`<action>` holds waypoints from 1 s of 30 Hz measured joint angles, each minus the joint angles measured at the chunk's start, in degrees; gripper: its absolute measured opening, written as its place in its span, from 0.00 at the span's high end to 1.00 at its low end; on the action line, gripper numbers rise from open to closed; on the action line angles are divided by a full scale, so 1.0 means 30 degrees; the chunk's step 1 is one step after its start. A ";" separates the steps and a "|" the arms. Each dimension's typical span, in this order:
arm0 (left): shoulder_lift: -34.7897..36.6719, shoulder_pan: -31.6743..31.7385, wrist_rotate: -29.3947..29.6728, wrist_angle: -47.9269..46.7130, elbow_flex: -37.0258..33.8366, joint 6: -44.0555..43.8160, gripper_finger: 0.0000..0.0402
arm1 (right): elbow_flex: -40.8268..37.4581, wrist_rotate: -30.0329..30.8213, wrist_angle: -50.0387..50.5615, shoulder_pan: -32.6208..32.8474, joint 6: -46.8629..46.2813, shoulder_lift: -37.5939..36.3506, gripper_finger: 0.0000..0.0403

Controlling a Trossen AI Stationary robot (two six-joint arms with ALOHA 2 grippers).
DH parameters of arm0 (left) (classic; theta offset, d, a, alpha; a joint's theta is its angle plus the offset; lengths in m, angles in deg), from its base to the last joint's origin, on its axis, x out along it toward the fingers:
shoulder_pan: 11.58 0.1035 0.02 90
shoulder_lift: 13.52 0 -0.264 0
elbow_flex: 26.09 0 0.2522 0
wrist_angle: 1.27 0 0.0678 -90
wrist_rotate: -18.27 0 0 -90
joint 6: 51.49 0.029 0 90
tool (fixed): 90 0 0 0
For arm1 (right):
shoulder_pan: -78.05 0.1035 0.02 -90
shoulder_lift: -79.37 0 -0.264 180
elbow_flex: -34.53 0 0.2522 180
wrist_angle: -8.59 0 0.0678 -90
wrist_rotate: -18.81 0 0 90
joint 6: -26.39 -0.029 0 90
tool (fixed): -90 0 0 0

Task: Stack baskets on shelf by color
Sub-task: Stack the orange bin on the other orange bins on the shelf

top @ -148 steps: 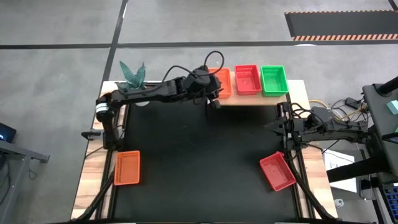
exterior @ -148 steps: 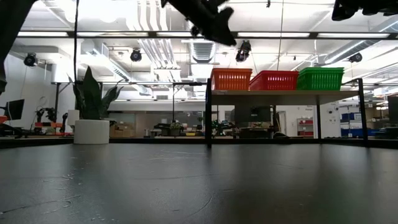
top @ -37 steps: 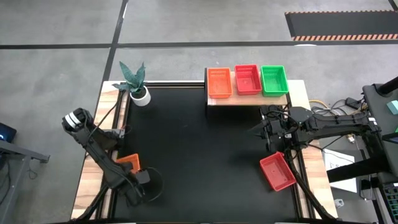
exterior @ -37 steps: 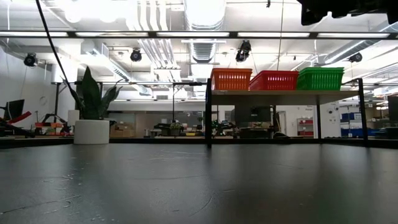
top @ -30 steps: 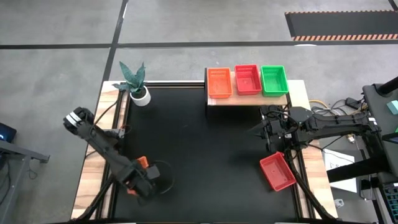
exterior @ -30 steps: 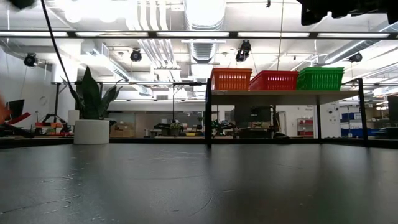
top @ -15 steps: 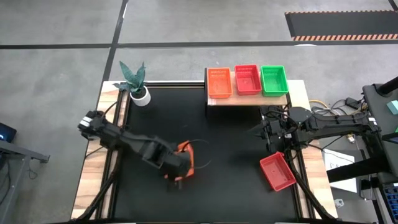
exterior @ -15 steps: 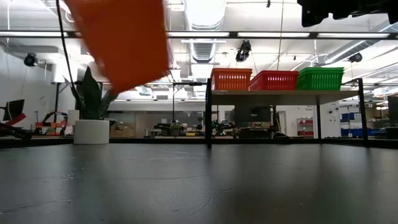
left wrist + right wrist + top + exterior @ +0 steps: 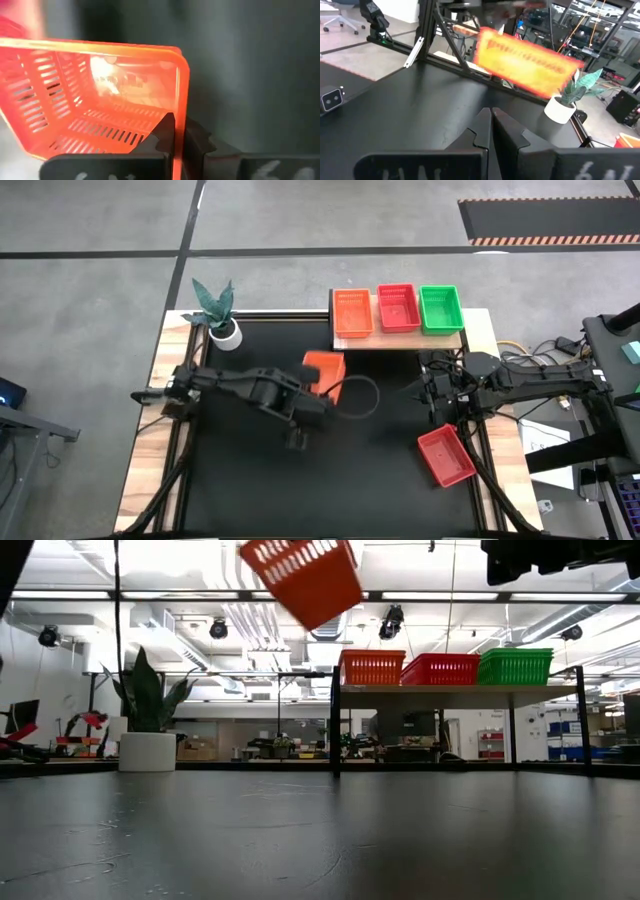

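At centre of the high view, the left gripper (image 9: 318,390) carries an orange basket (image 9: 324,370) in the air above the black tabletop (image 9: 380,480), jaws pinched shut on one rim. In the left wrist view the rim sits between the two dark fingers (image 9: 165,131), and the basket hangs tilted. To finish well, I would level it, line it up over the orange stack (image 9: 351,312) at the left end of the shelf (image 9: 397,338), then lower it straight so it nests. The tilt could catch a neighbouring rim.

To the right along the shelf, upper centre, sit the red stack (image 9: 397,307) and the green stack (image 9: 441,308). How many baskets each stack holds is hard to tell from above. Farther right, the right gripper (image 9: 432,387) waits, jaws closed and empty. Lower right lies a loose red basket (image 9: 446,456).

The table is matte black. A white plant pot (image 9: 228,333) stands upper left. In the low view, a bright workshop with ceiling lights and benches fills the background.
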State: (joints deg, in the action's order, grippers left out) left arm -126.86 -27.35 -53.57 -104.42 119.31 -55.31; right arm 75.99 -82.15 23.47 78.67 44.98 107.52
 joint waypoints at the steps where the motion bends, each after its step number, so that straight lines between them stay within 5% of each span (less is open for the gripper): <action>1: -0.0022 0.0269 0.0628 0.0026 0.0253 0.0837 1.00 | 0.0000 0.0000 0.0029 0.0000 -0.0007 -0.0003 0.98; 6: 0.0025 0.1768 0.4019 0.1883 0.0397 0.4464 1.00 | 0.0000 0.0000 0.0092 0.0000 0.0007 -0.0003 0.98; 15: 0.0043 0.5429 0.4016 0.7594 -0.0007 0.7297 1.00 | 0.0007 0.0007 0.0126 0.0000 0.0056 -0.0017 0.98; 30: 0.0037 0.9652 -0.1517 1.2919 -0.1904 0.6870 1.00 | 0.0015 0.0007 0.0221 0.0000 0.0153 -0.0017 0.98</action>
State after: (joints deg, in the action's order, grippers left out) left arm -126.75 1.60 -58.12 -65.66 113.60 -34.70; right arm 76.04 -82.13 24.13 78.67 45.44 107.47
